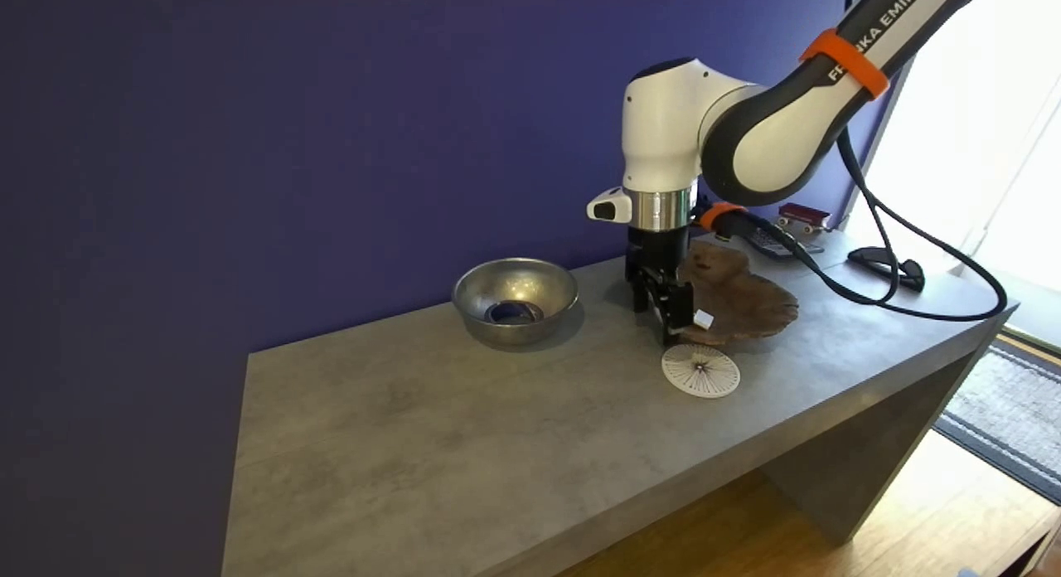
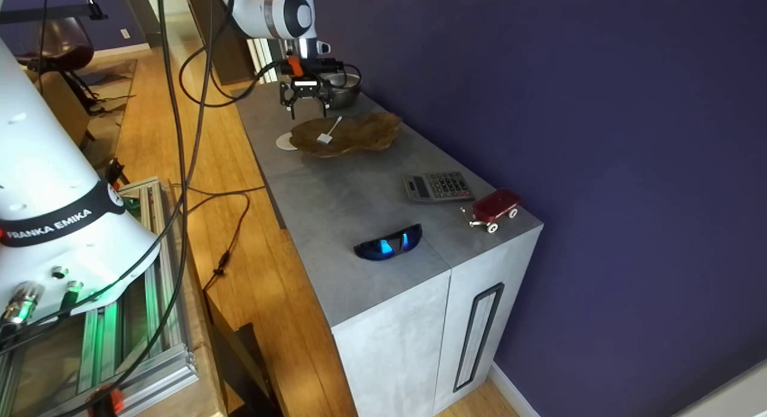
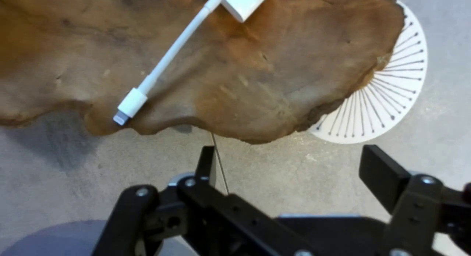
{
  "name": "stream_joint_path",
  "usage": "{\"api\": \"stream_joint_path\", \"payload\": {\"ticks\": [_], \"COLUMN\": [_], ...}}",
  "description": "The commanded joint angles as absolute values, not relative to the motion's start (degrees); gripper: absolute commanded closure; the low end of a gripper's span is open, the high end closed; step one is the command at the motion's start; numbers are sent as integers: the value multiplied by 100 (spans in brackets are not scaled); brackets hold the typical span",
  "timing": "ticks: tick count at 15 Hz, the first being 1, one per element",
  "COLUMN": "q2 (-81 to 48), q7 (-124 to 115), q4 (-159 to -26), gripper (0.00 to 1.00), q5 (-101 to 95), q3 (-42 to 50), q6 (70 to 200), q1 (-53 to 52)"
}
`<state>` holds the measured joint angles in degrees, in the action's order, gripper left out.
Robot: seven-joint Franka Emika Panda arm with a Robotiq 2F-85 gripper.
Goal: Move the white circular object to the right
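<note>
The white circular object is a thin disc with a pattern of dark radial lines. It lies flat on the grey table in an exterior view (image 1: 700, 371), beside the near edge of the brown wooden bowl (image 1: 746, 303). In the wrist view the disc (image 3: 395, 88) is at the upper right, and the wooden bowl's edge hides part of it. In an exterior view only a part of the disc (image 2: 286, 142) shows past the bowl. My gripper (image 3: 289, 158) is open and empty. It hangs above the table, on the metal-bowl side of the wooden bowl, apart from the disc.
The shiny metal bowl (image 1: 547, 283) with a dark item in it stands near the purple wall. A white adapter cable (image 3: 176, 50) lies on the wooden bowl. A calculator (image 2: 440, 186), sunglasses (image 2: 389, 243) and a red toy wagon (image 2: 496, 206) are further along the table.
</note>
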<state>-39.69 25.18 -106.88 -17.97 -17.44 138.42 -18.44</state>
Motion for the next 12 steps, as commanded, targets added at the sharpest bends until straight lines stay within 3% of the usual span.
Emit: {"api": "stream_joint_path", "payload": {"ticks": [1,12], "q2": [-4058,-4679], "q7": [2343,1996], "q4": [-10656,-9827], "gripper": [0,0], "q5": [-2421,-2812], "q3": [-1397,-758], "q6": [13925,12853], "q1": [-2280,-2460]}}
